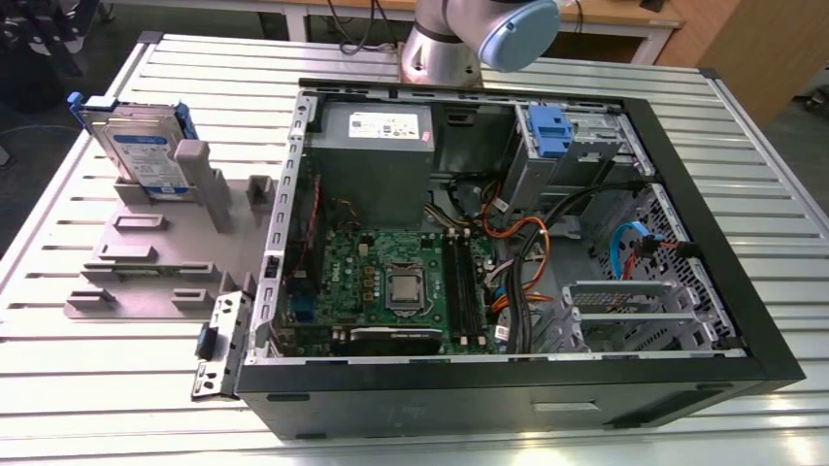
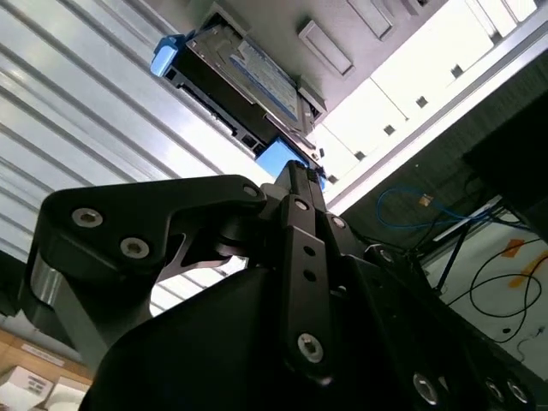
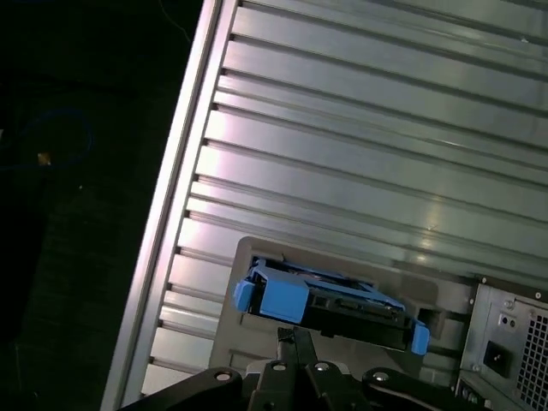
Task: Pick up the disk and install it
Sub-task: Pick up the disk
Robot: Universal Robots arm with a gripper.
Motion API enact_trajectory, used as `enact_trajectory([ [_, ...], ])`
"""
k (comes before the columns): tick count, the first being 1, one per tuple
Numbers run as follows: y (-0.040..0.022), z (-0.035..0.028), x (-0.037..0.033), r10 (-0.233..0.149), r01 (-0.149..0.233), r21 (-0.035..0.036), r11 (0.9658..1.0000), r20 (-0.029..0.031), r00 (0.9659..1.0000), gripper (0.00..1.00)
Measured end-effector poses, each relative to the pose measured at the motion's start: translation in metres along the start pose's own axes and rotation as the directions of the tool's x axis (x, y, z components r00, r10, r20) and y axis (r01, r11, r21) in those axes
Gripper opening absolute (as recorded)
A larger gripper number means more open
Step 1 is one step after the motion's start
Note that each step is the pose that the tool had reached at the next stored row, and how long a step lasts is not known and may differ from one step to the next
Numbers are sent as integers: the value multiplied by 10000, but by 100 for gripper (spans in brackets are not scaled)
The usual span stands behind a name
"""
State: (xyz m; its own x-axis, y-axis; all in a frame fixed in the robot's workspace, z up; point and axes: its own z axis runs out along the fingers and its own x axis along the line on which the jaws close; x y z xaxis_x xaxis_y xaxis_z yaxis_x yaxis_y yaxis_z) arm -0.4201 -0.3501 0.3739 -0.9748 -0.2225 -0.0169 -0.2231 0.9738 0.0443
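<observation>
Propped upright on edge at ten o'clock in the exterior view: the disk (image 1: 136,155), label side toward the camera, blue carrier around its rim, seated in a slot at the far end of a grey holder (image 1: 143,243). Not lifted yet, and not touched by anything. Seen in both wrist views straight ahead of the gripper (image 3: 292,336) (image 2: 295,171), with the disk's blue-framed edge turned toward the fingertips and lying just past them; impossible to tell how much air separates the two. Gripper fingers pressed together, no gap visible between them, nothing held. Holder lying flat on the ribbed metal counter (image 1: 116,427), at nine o'clock from the open black case (image 1: 518,398) and just beside its wall. Inside the case, at eleven o'clock, a grey power supply (image 1: 369,146) with a white sticker; at one o'clock, a blue bracket (image 1: 549,131) on the metal drive bay; toward six o'clock, the green motherboard (image 1: 388,282), with orange and black cables (image 1: 518,243) bunched at its three o'clock side. At twelve o'clock, beyond the case's far wall, the silver arm (image 1: 441,53) with a pale blue joint cap, well apart from the disk.
</observation>
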Motion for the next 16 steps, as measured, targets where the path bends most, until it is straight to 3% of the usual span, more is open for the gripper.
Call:
enact_trajectory([
  [8, 0, 0, 0, -828, 828, -15, 9966, -37, 9966, 11],
  [16, 0, 1, 0, -1648, 1648, -34, 9863, -71, 9863, 11],
])
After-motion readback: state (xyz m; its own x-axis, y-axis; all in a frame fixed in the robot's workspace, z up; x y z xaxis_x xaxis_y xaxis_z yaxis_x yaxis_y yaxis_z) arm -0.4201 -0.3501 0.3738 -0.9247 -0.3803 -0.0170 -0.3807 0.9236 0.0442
